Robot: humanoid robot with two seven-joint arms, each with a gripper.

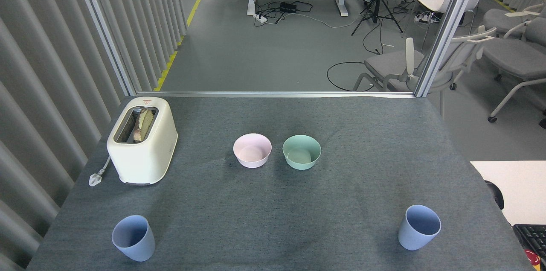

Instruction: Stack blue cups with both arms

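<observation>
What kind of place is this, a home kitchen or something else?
Probably a lab or office test area, not a home: a tripod and loose cables on the floor, office chairs, and ribbed partition panels.

Bare table (273, 220) lies open between the left cup (133, 237) and right cup (419, 227); bowls (252, 150) stand farther back.

two pale blue cups upright (mouths open), left cup (133, 237) and right cup (419, 227) well apart.

Keyboard (532, 237) cut at right edge
</observation>
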